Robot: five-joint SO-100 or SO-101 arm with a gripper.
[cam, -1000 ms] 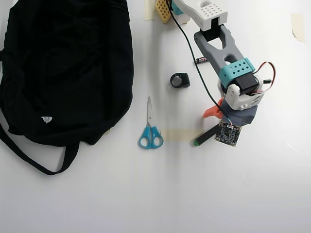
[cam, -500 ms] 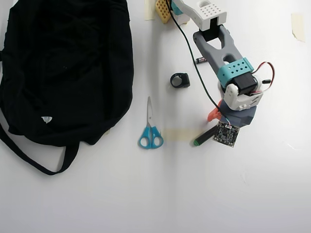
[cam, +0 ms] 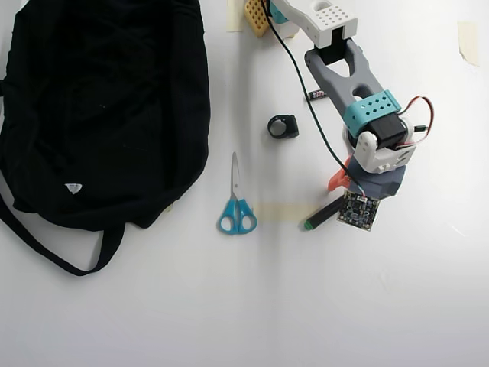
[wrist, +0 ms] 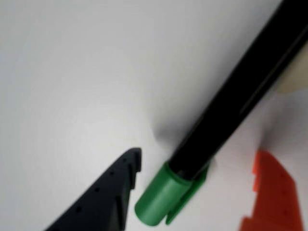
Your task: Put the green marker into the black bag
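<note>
Lying on table: green marker point(wrist: 226, 115) | claw point(wrist: 197, 192) open, astride it | black bag point(cam: 99, 107) well apart

— Where do we see the marker point(cam: 322, 214)?

— Flat on the white table, lying slantwise right of centre in the overhead view, small green end toward the lower left. In the wrist view its black barrel point(wrist: 231, 110) runs diagonally, green clipped cap lowest.

— And the bag point(cam: 99, 107)?

— We see it upper left, large, black, soft, slumped, white logo near its lower edge, thin strap looping below. Well apart from the marker.
</note>
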